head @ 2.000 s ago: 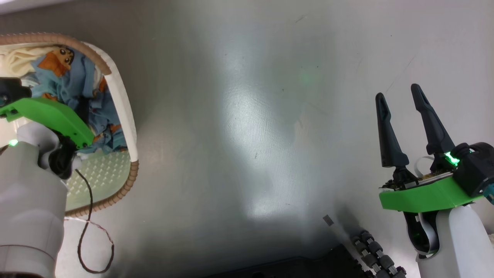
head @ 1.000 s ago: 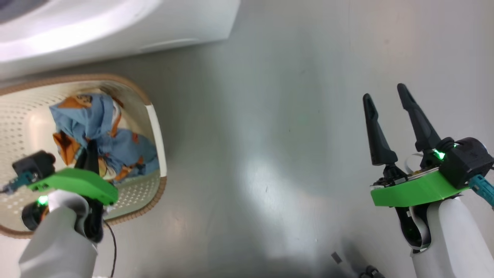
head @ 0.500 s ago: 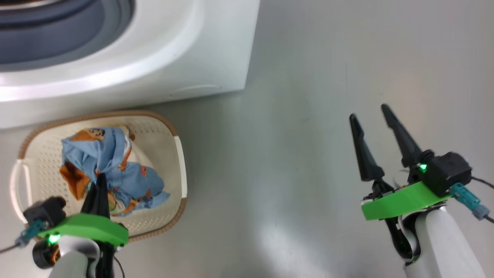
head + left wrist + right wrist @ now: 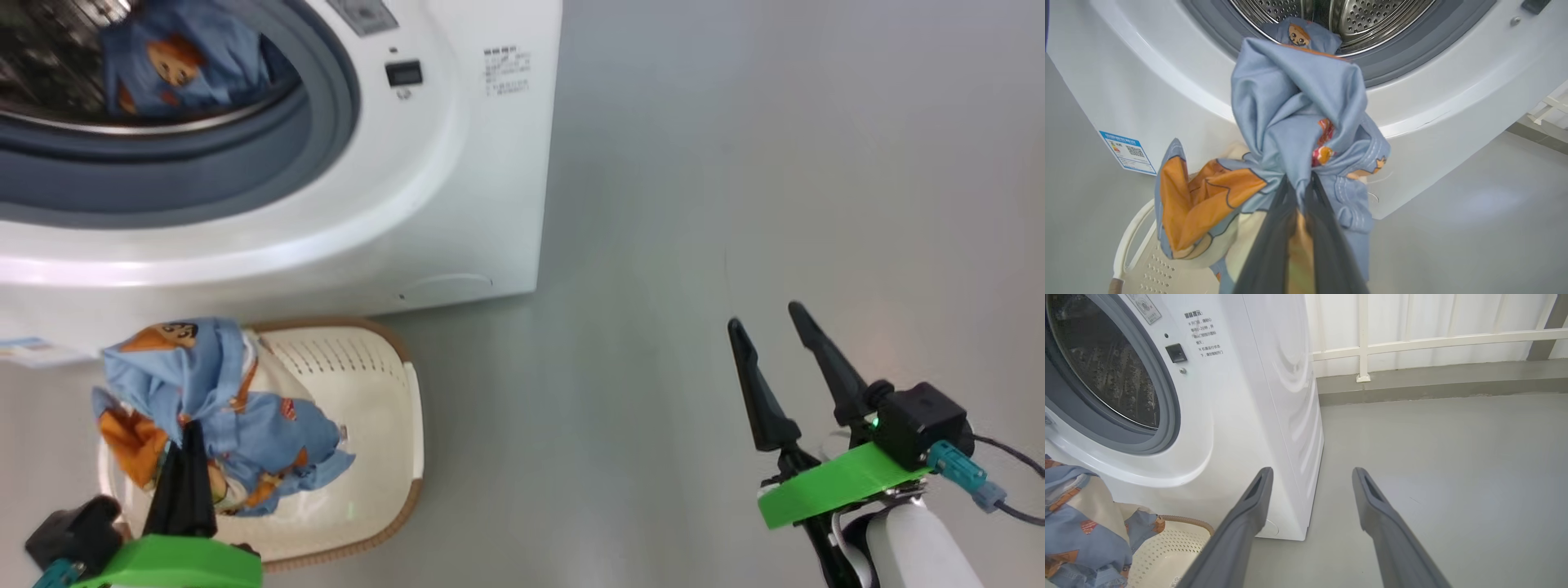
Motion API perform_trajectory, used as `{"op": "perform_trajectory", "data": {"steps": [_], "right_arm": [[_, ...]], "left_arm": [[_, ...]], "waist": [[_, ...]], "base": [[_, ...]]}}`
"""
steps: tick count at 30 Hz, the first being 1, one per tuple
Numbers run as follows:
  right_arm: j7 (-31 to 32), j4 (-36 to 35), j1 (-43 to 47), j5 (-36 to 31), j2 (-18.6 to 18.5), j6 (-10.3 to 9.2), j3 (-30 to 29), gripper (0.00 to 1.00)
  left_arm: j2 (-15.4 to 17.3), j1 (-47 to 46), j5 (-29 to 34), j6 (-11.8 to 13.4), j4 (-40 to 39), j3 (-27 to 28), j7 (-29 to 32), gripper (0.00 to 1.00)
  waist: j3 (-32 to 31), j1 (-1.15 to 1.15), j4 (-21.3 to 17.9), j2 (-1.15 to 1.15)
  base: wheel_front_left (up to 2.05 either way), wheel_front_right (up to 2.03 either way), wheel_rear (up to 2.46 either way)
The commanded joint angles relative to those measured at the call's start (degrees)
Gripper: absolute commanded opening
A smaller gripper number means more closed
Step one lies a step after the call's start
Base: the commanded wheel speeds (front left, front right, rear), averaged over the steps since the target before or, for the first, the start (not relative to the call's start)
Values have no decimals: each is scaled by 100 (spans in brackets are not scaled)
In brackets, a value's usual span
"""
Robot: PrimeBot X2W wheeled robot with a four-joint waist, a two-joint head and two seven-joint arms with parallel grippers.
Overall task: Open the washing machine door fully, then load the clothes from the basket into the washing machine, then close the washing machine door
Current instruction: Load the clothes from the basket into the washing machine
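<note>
With the left pincer (image 4: 1300, 184) clamped tight on the clothes (image 4: 1298, 106) just below the washing machine's (image 4: 457, 188) open mouth, trailing folds could catch its gasket (image 4: 269, 175) and slip free, while the right pincer (image 4: 766, 317), beside the machine, gapes wide and empty.

The dark, long-fingered left gripper (image 4: 189, 433) pinches soft blue bear-printed clothes (image 4: 245, 408); the matching right gripper (image 4: 766, 318), well right of them, gapes empty.
</note>
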Motion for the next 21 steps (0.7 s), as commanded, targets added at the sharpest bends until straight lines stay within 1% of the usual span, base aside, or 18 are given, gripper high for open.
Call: {"op": "perform_trajectory", "data": {"steps": [1,9,15,21], "right_arm": [[-27,-89,130,8,36,35,172,100],[-27,29,345,-45,68,35,196,100],[-27,98,519,-55,100,35,177,100],[-27,88,601,-71,129,35,163,100]], "left_arm": [[79,183,122,-12,-345,268,-71,0],[-18,740,328,-17,-1251,332,-71,0],[-30,1057,451,-18,-1736,376,-71,0],[-32,1273,515,-18,-2088,425,-71,0]], "waist": [[-494,1,92,0],[-1065,1,140,0],[-1410,1,171,0],[-1608,1,158,0]], "base": [[0,0,0],[0,0,0],[0,0,0],[0,0,0]]}}
